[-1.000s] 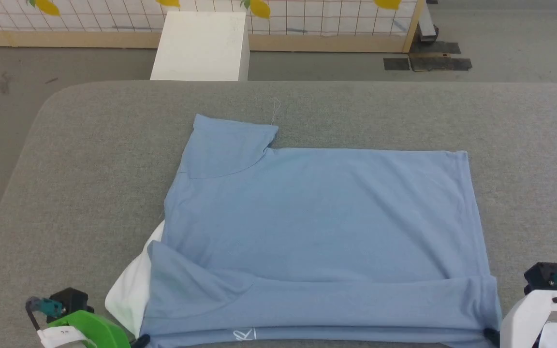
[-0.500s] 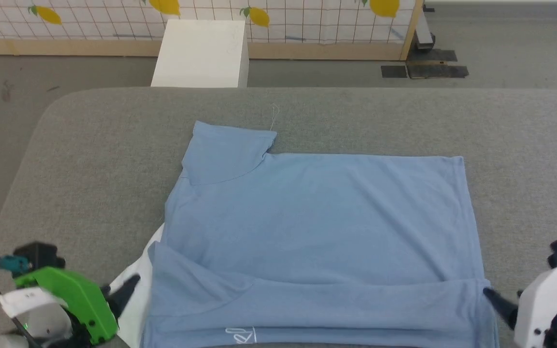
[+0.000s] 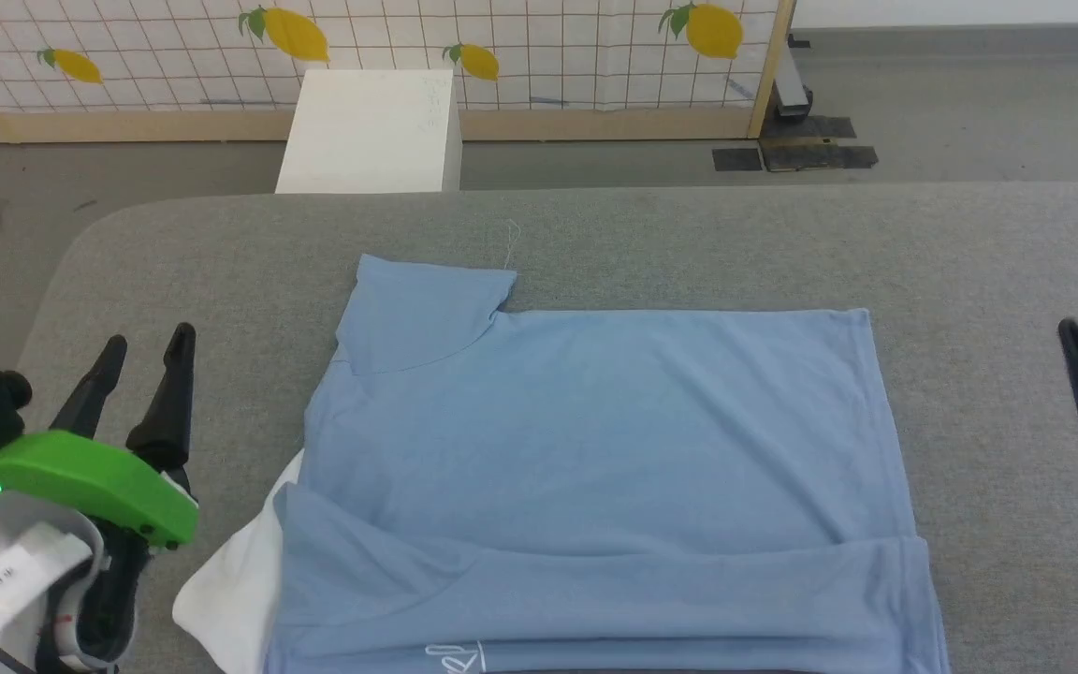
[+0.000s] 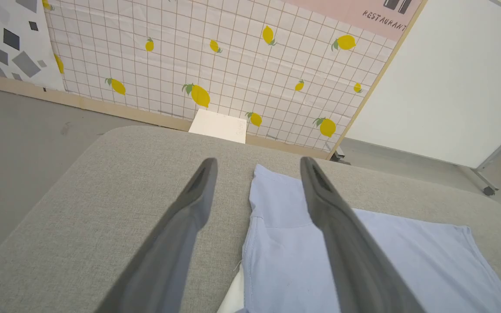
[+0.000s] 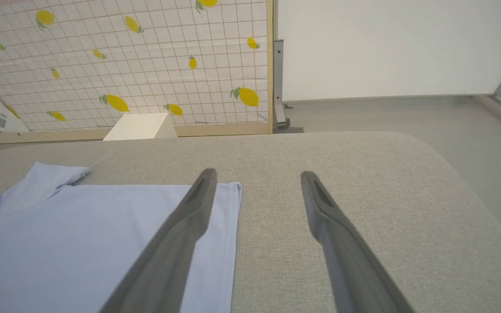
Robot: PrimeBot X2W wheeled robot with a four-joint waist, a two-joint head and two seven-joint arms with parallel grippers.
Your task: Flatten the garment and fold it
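Light blue garment (image 3: pixel 595 431) lies on the grey tabletop (image 3: pixel 689 243), near edge folded over. Left tool (image 3: pixel 151 337) and right tool (image 5: pixel 258 174) flank it, wide open, empty. Risk: a shallow pinch lifts one layer, skewing the fold.

My head camera looked forward and steeply down over the grey table (image 3: pixel 595 234), taking in nearly the whole garment (image 3: pixel 595 421) and the lemon-print screen (image 3: pixel 539 37) beyond. The left wrist camera sat low, sighting along the left gripper (image 4: pixel 257 160) over the garment's left edge. The right wrist camera looked along the right gripper (image 5: pixel 257 171) past the opposite edge. All three shared the white box (image 3: pixel 366 131) and the screen.
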